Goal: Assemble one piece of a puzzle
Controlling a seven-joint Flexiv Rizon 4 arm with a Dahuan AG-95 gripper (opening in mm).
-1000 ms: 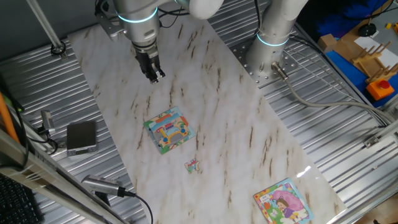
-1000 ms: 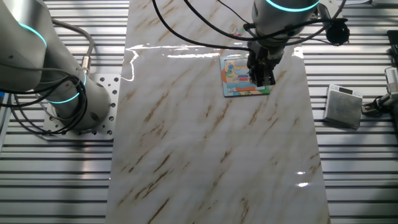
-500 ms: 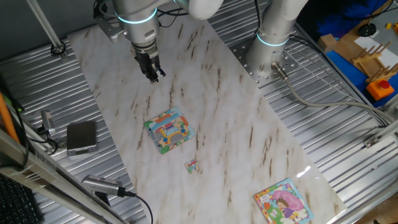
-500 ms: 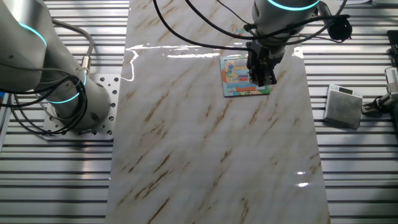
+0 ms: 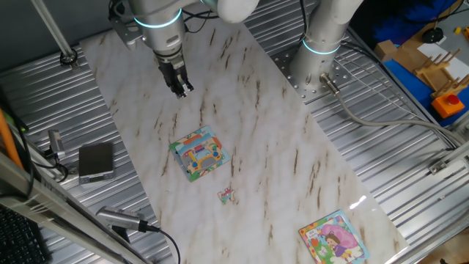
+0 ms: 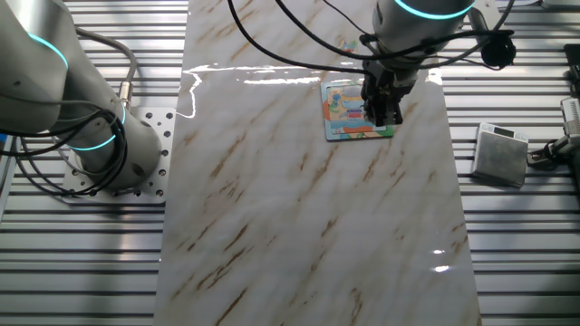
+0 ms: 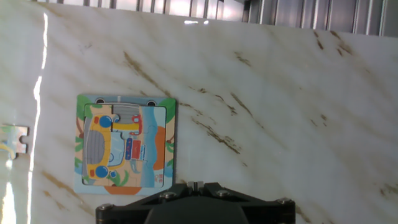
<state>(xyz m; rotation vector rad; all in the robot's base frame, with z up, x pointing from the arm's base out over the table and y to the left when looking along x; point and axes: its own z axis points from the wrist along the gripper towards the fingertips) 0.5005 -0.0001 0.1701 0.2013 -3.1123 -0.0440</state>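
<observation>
Marble table (image 5: 293, 147) carries the puzzle (image 5: 199, 152), which lies flat near the middle, its yellow-and-red picture facing up. The piece (image 5: 226, 194) lies loose on the marble just beyond the puzzle's lower corner, close to it but not touching. In the hand view the puzzle (image 7: 125, 144) sits left of centre, and the piece (image 7: 12, 139) shows at the left edge, partly cut off, with a bare strip of marble between them.

The gripper (image 5: 181, 87) hangs from the arm (image 5: 157, 22) above the far end of the table, well apart from the puzzle and farther still from the piece. Its fingers point down and seem drawn together with nothing between them, though they are small and dark in this view. In the other fixed view the gripper (image 6: 382, 110) overlaps the puzzle (image 6: 349, 113), hiding its right side. The hand view shows the gripper's black fingers at the bottom edge, their tips together.

A second puzzle (image 5: 333, 238), with a girl in pink, lies at the near corner. A grey box (image 5: 96, 161) rests on the ribbed surface beside the table. A second arm's base (image 5: 319, 51) stands at the table's other side.
</observation>
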